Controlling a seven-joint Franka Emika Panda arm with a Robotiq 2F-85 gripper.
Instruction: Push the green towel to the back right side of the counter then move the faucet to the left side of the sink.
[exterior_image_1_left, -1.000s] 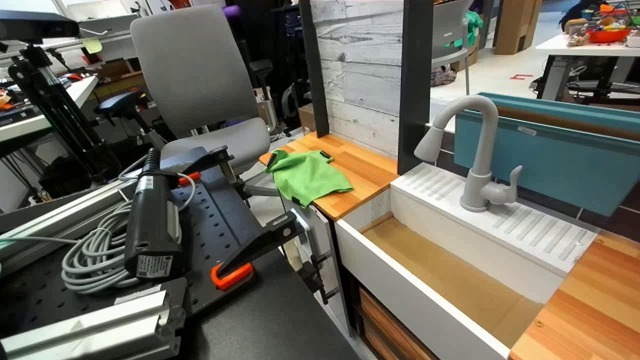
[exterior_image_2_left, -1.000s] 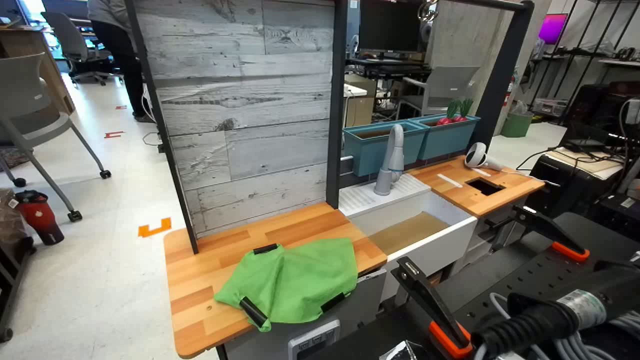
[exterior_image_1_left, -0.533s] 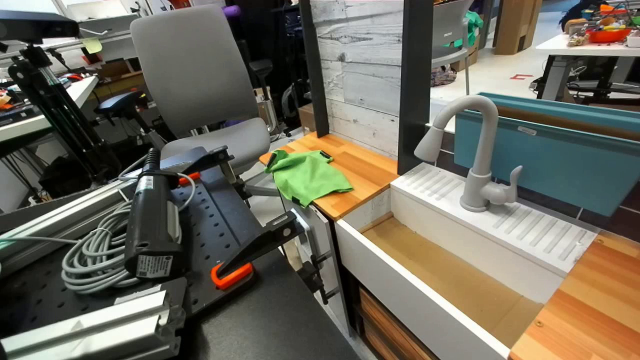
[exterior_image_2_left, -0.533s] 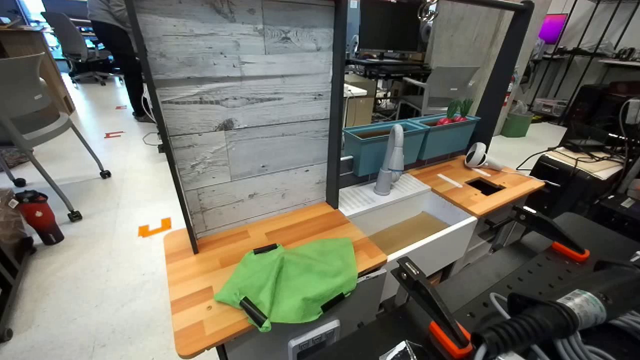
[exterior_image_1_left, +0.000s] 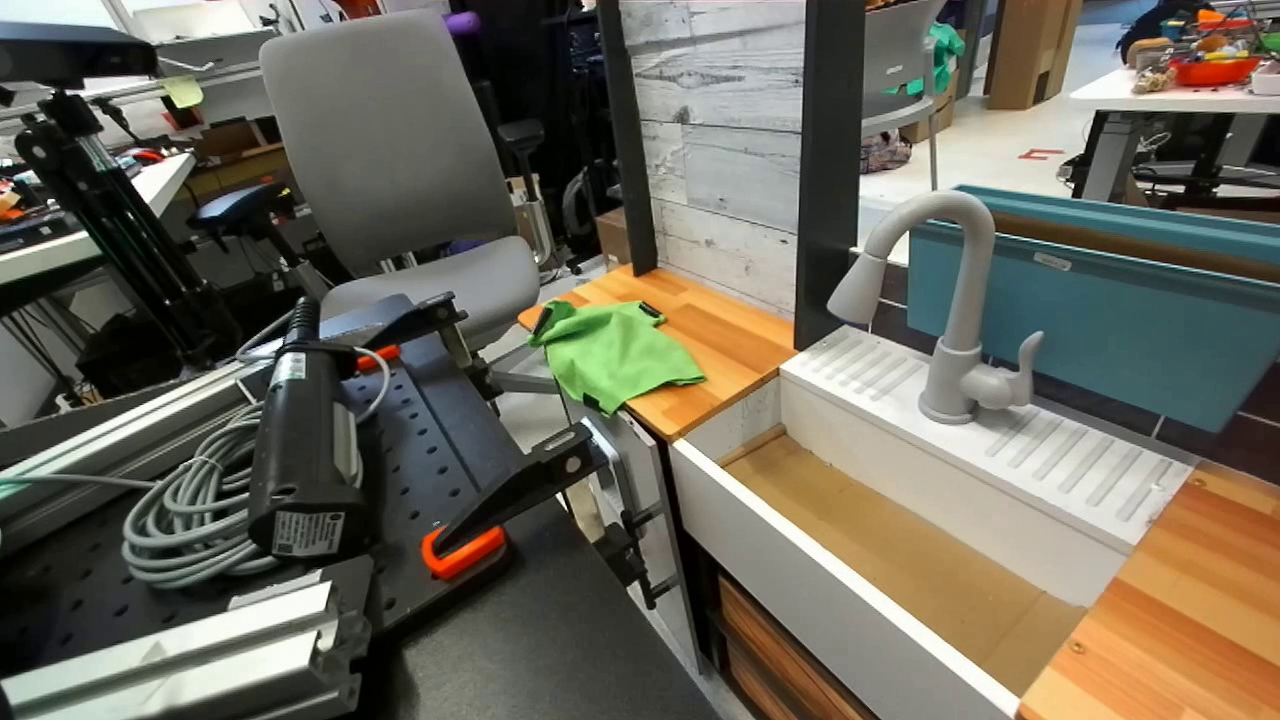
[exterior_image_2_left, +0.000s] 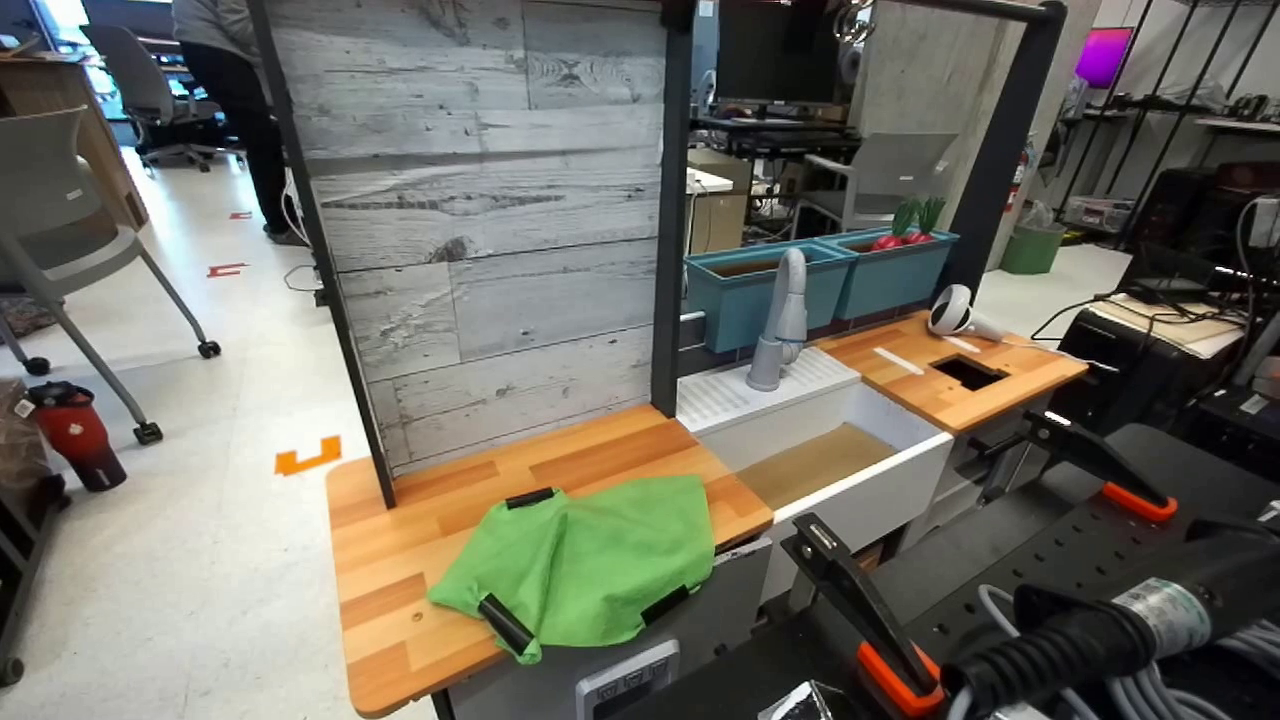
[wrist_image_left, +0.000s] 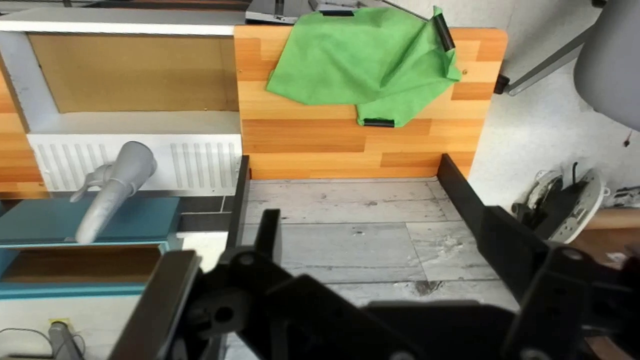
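Observation:
The green towel (exterior_image_1_left: 615, 355) with black strips at its edges lies crumpled on the wooden counter (exterior_image_1_left: 725, 325), partly over its front edge. It also shows in an exterior view (exterior_image_2_left: 600, 560) and in the wrist view (wrist_image_left: 365, 55). The grey faucet (exterior_image_1_left: 965, 300) stands on the white ridged ledge behind the sink; its spout points toward the towel's counter. It also shows in an exterior view (exterior_image_2_left: 782, 325) and in the wrist view (wrist_image_left: 117, 182). My gripper (wrist_image_left: 382, 220) is open and empty, in front of the grey wood panel, apart from towel and faucet.
The white sink (exterior_image_1_left: 850, 580) stands beside the towel's counter. Teal planters (exterior_image_2_left: 770, 300) hang behind the faucet. A dark post (exterior_image_2_left: 672, 220) rises between panel and sink. A black bench (exterior_image_1_left: 450, 640) with clamps (exterior_image_1_left: 465, 550) stands in front.
A small dark shape has come into view at the top of the middle post in an exterior view. Towel and faucet have not moved.

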